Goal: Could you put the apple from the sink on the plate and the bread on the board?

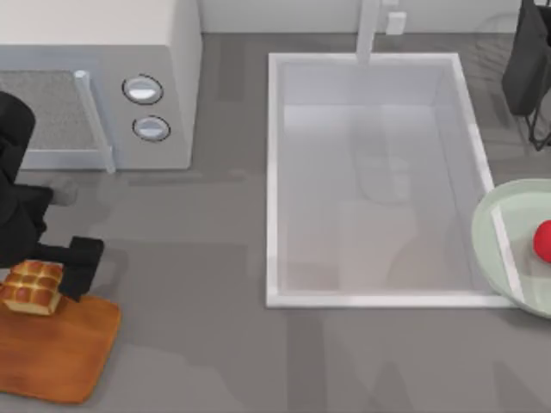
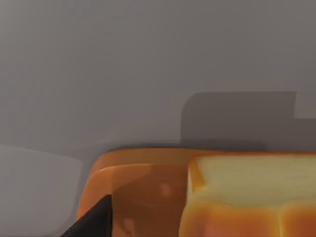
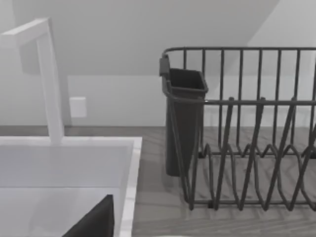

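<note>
The bread, a golden-brown pull-apart roll, rests on the far left corner of the orange-brown board. My left gripper hangs over it, open; one dark finger stands apart from the roll's side. The red apple lies on the mint-green plate at the right edge of the table. Between them, the sink holds nothing. My right gripper is parked at the front right, open, with one finger showing above the sink's corner.
A grey appliance with two round knobs stands at the back left, behind my left arm. The white faucet rises at the sink's far rim. A dark wire dish rack with a cutlery cup stands at the back right.
</note>
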